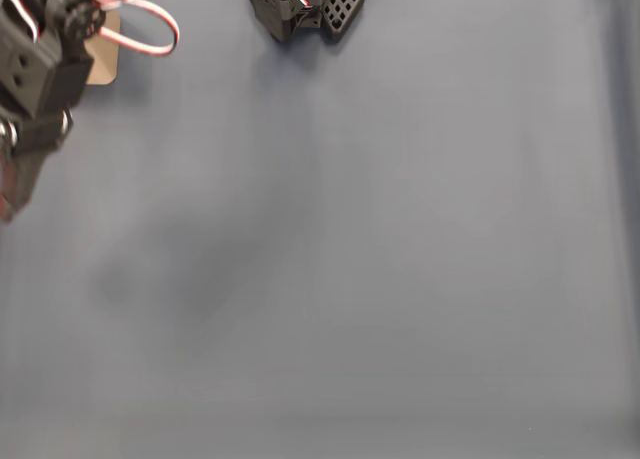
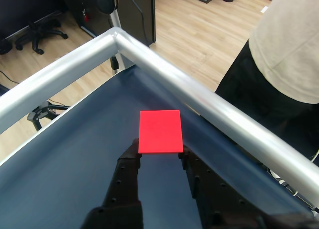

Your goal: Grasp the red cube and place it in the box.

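Between the two black fingers [image 2: 124, 179] of the gripper [image 2: 159, 151] in the wrist view sat the red cube [image 2: 160, 131], pinched at its lower edge and held above the dark blue mat [image 2: 75, 159]. The fingers reached up from six o'clock, one pressing each side of the cube. Beyond the cube, a silver rail [image 2: 199, 97] ran from the corner at eleven o'clock down toward four o'clock, with a second length running off toward nine o'clock. Past the rail lay a wooden floor [image 2: 199, 24], and at two o'clock stood a person [image 2: 286, 44] in a pale top and dark trousers.

Up at ten o'clock in the fixed view, the black arm [image 1: 40, 59] leaned over the mat [image 1: 350, 259], with a red-and-white cable [image 1: 150, 24] looping beside it. A tan edge of the box [image 1: 105, 54] peeked out just behind the arm. At twelve o'clock stood a second arm's black gripper [image 1: 305, 7].
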`<control>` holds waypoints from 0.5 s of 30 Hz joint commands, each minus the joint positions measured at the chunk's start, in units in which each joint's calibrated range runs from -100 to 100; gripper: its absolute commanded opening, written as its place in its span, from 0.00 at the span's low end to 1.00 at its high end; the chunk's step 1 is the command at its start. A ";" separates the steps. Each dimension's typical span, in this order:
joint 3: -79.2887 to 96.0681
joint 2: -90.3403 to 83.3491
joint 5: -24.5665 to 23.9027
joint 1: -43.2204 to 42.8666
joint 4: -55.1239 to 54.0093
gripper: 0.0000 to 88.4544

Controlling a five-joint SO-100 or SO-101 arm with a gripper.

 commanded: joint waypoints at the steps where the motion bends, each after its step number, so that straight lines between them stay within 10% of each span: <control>1: 1.12 -6.70 -0.20 2.18 0.34 0.15; 15: 10.52 -18.14 0.34 11.27 1.40 0.14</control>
